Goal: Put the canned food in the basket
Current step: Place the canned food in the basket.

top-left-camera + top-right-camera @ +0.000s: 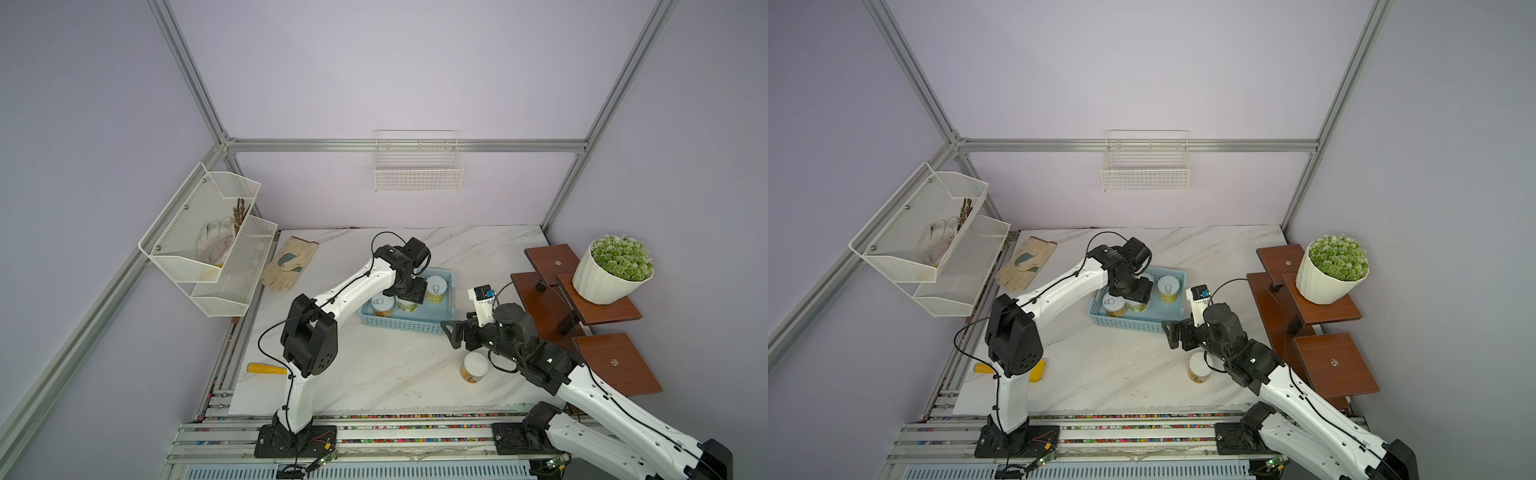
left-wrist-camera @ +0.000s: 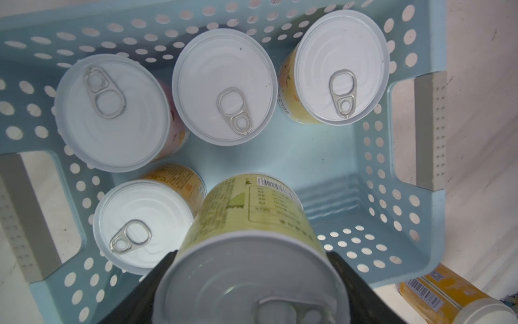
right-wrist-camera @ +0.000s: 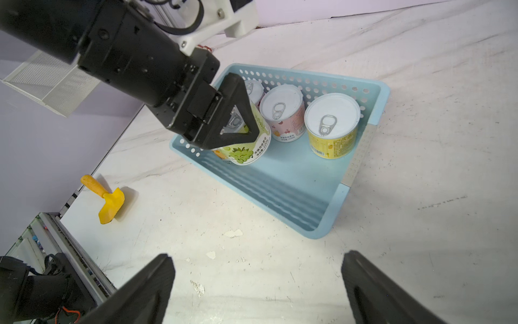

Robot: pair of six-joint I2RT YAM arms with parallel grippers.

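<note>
Fifth of six: green-labelled tin (image 2: 246, 213) clamped in left claw (image 2: 251, 254), inside basket (image 2: 372, 179) beside four others (image 2: 224, 84). Next calls for release. Right claw (image 3: 256, 256) wide apart, empty; last tin (image 1: 475, 368) just behind.

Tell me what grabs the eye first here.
The left pincer grips a green-labelled can inside the light blue basket, beside four upright cans. A lone can stands on the marble table, near the open right pincer.
</note>
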